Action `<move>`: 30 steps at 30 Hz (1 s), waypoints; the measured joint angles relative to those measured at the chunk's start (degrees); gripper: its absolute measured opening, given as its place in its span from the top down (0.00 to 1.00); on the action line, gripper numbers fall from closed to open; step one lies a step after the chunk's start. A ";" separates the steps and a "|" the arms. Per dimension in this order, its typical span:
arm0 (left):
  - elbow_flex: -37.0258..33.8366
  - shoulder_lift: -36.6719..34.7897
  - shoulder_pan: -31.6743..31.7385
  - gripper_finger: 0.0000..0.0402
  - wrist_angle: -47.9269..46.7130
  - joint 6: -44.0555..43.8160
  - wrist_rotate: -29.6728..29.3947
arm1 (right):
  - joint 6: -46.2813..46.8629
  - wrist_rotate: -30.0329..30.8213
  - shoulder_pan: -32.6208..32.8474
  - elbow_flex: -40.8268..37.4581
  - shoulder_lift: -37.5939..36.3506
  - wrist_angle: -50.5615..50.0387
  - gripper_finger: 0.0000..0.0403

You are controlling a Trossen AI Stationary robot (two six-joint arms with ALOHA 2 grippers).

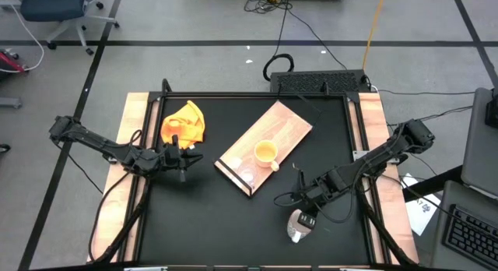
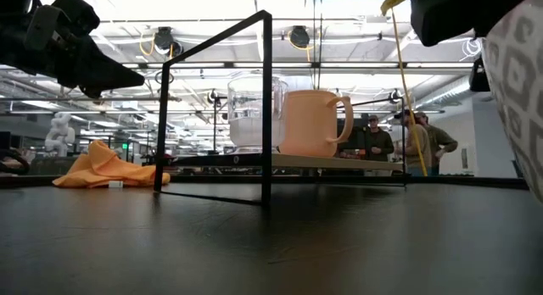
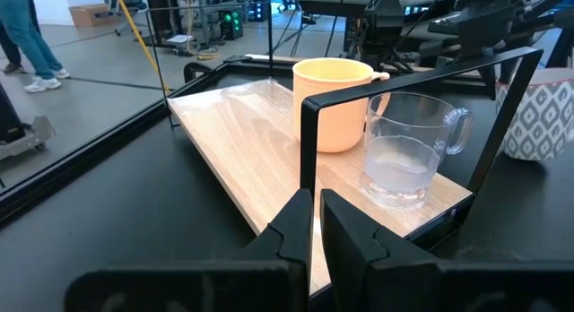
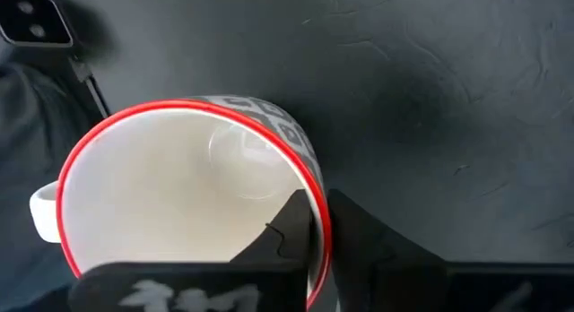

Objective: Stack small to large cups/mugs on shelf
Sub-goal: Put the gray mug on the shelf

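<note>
the black table (image 1: 202, 216) held a wooden shelf (image 1: 288, 124) that lay slanted near the middle. a yellow cloth (image 1: 184, 123) sat near the table's far left corner, apart from the shelf. the white mug (image 4: 170, 200) with a red rim stood on the table near the front right, away from the shelf. the right gripper (image 4: 318, 224) had its jaws shut on that mug's rim. the yellow mug (image 3: 334, 101) stood on the shelf, and the small glass cup (image 3: 405, 146) stood just beside it. the left gripper (image 3: 316, 224) hung left of the shelf, jaws nearly shut and holding nothing.
</note>
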 joint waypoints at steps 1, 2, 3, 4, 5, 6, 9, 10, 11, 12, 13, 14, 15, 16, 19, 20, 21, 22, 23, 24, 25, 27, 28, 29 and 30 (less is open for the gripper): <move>0.00 0.00 0.01 0.92 0.00 -0.11 0.00 | -1.15 0.01 -0.02 0.00 0.00 -0.15 0.97; 0.00 0.00 0.01 0.92 0.00 -0.34 0.00 | -2.53 0.19 0.00 0.00 -0.01 -0.20 0.97; 0.00 0.00 0.00 0.92 -0.01 -0.48 0.00 | -3.82 0.75 0.00 0.00 -0.06 -0.22 0.98; 0.00 0.00 0.00 0.92 -0.02 -0.50 0.00 | -5.11 1.12 0.02 0.00 -0.24 -0.22 0.98; 0.00 0.00 -0.01 0.92 -0.01 -0.59 0.01 | -6.33 1.18 0.10 0.00 -0.32 -0.27 0.98; 0.00 0.00 -0.01 0.92 -0.01 -0.65 0.00 | -7.50 1.20 0.17 0.00 -0.35 -0.32 0.98; 0.00 0.00 -0.01 0.92 0.00 -0.66 0.00 | -12.64 1.38 0.64 0.03 -0.35 -0.35 0.98; 0.00 0.00 -0.01 0.92 0.00 -0.68 0.00 | -15.14 1.50 0.98 0.07 -0.35 -0.41 0.98; 0.00 0.00 0.01 0.92 0.00 -0.67 0.00 | -17.79 1.48 1.34 0.11 -0.35 -0.46 0.98; 0.00 0.00 -0.01 0.92 0.04 -0.68 0.00 | -20.38 1.44 1.71 0.11 -0.37 -0.52 0.98; 0.00 0.00 -0.01 0.92 0.08 -0.68 0.00 | -22.62 1.42 1.98 0.11 -0.39 -0.60 0.98; 0.00 0.00 0.00 0.92 0.11 -0.66 0.00 | -24.25 1.55 2.15 0.11 -0.39 -0.67 0.98; 0.00 0.00 0.00 0.92 0.11 -0.68 0.00 | -25.46 2.01 2.26 0.11 -0.39 -0.81 0.98; 0.00 0.00 -0.01 0.92 0.11 -0.68 0.00 | -26.30 2.25 2.39 0.13 -0.39 -1.02 0.98; 0.00 0.00 0.01 0.92 0.13 -0.68 0.00 | -28.88 2.43 2.45 0.17 -0.42 -2.10 0.98; 0.00 0.00 -0.01 0.92 0.13 -0.68 0.00 | -29.51 2.51 2.45 0.18 -0.44 -2.45 0.98; 0.00 0.00 0.01 0.92 0.14 -0.68 -0.01 | -29.96 2.59 2.45 0.20 -0.44 -2.84 0.98; 0.00 0.00 0.01 0.92 0.14 -0.70 0.00 | -30.00 2.58 2.43 0.21 -0.44 -3.22 0.98; 0.00 0.00 -0.01 0.92 0.14 -0.71 0.00 | -30.00 2.58 2.39 0.22 -0.44 -3.64 0.98; 0.00 0.00 0.01 0.92 0.15 -0.71 0.00 | -30.02 2.58 2.32 0.22 -0.44 -4.02 0.98; 0.00 0.00 0.01 0.92 0.15 -0.71 -0.02 | -30.04 2.57 2.29 0.22 -0.44 -4.49 0.98; 0.00 0.00 -0.01 0.92 0.15 -0.71 -0.02 | -30.09 2.56 2.32 0.22 -0.48 -5.00 0.98; 0.00 0.00 -0.01 0.92 0.15 -0.71 -0.02 | -30.10 2.58 2.32 0.22 -0.48 -5.02 0.98; 0.00 0.00 0.00 0.92 0.17 -0.71 -0.02 | -30.11 2.56 2.32 0.22 -0.48 -5.00 0.98; 0.00 0.00 -0.01 0.92 0.17 -0.71 -0.02 | -30.11 2.57 2.32 0.22 -0.48 -4.98 0.98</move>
